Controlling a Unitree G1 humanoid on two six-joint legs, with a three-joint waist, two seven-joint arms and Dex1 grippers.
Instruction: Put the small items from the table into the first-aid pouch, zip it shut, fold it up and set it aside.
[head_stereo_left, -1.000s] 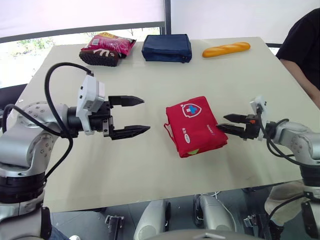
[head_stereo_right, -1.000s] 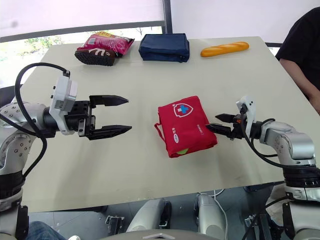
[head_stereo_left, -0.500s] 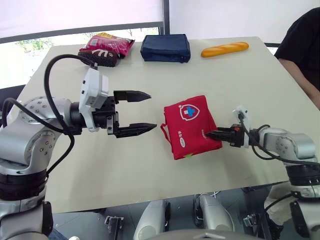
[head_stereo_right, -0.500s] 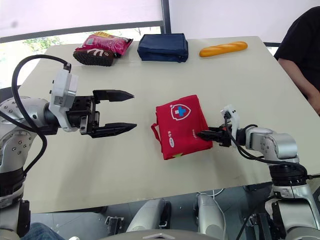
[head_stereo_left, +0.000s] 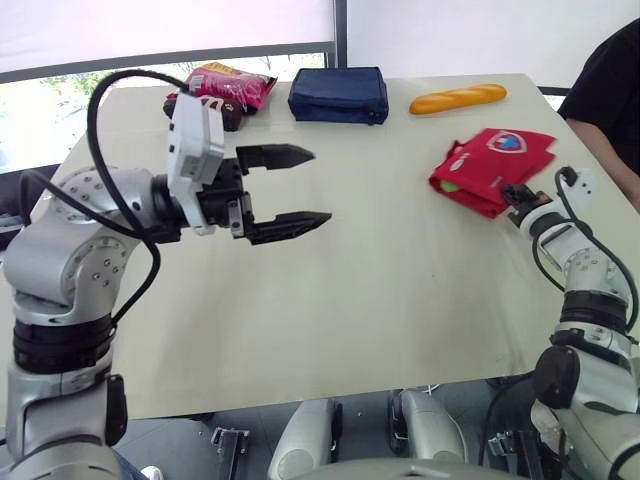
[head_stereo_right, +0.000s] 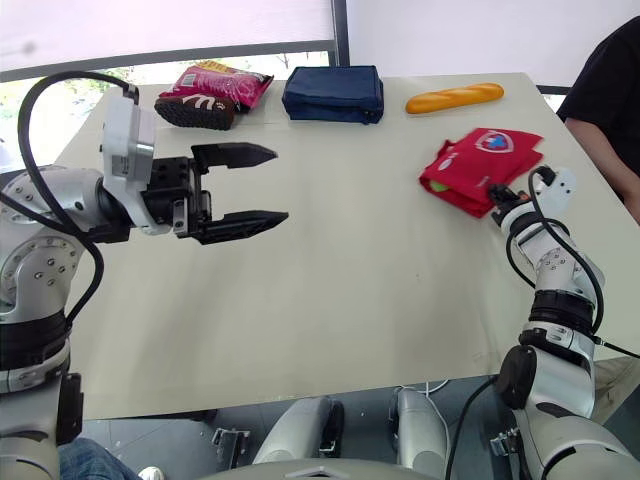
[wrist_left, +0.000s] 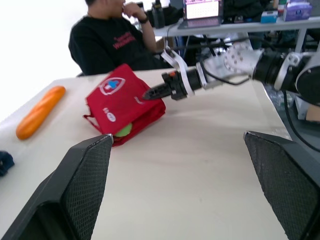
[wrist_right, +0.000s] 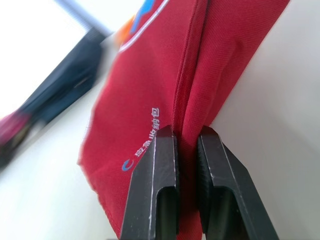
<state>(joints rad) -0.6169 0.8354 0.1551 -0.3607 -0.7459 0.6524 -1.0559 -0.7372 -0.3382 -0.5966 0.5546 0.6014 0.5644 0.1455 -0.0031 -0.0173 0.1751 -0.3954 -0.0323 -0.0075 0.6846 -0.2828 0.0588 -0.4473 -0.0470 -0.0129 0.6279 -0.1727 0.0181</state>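
Both reaching forward, right gripper (head_stereo_right: 499, 197) pinching red pouch (head_stereo_right: 480, 160) edge, left gripper (head_stereo_right: 280, 184) hovering level, spread wide

Far edge of your table (head_stereo_left: 380, 300), l. to r.: pink snack bag (head_stereo_left: 225, 85), navy pouch (head_stereo_left: 338, 95), bread loaf (head_stereo_left: 457, 98), each apart. Person in black shirt (head_stereo_left: 612, 80) at table's r. side.

Bright even daylight, soft shadows (rear glare)
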